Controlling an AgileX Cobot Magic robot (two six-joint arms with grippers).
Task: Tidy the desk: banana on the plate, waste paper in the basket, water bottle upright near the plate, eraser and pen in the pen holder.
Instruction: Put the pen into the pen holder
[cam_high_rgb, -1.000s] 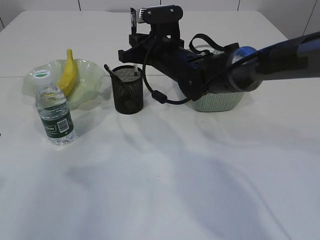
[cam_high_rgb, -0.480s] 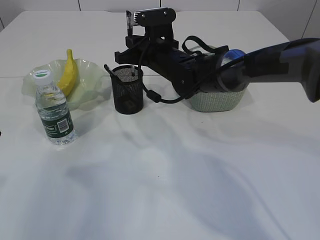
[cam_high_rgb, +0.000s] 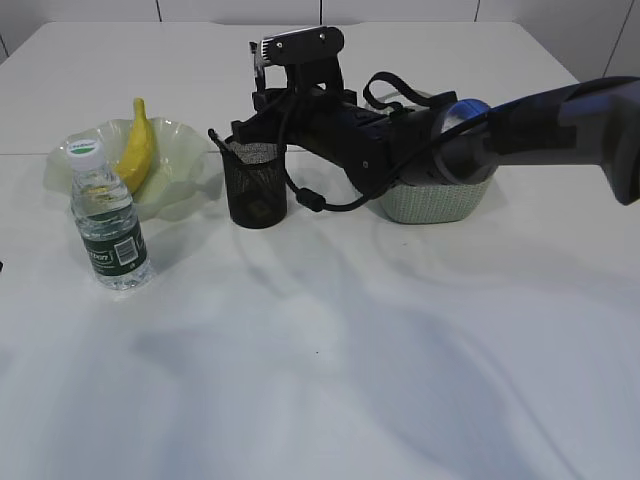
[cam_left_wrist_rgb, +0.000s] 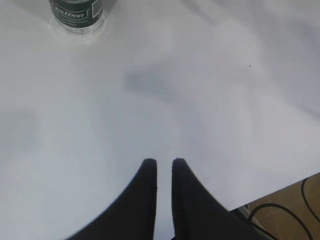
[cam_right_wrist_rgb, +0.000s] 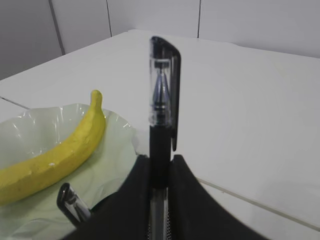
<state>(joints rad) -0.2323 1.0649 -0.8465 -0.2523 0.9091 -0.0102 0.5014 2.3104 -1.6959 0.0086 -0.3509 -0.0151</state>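
Lowered toward the pen holder (cam_high_rgb: 257, 185) since a second ago, right tool (cam_right_wrist_rgb: 159, 172) clamped on upright pen (cam_right_wrist_rgb: 161, 120), release nearly due.

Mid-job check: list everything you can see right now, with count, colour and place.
banana: one, yellow, lying on the plate
plate: one, pale green, wavy rim, far left
water bottle: one, clear with dark label, upright in front of the plate
pen holder: one, black mesh, right of the plate, one pen leaning inside
basket: one, light green, behind the right arm
pen: one, black, upright in the right gripper
left gripper: empty, over bare table
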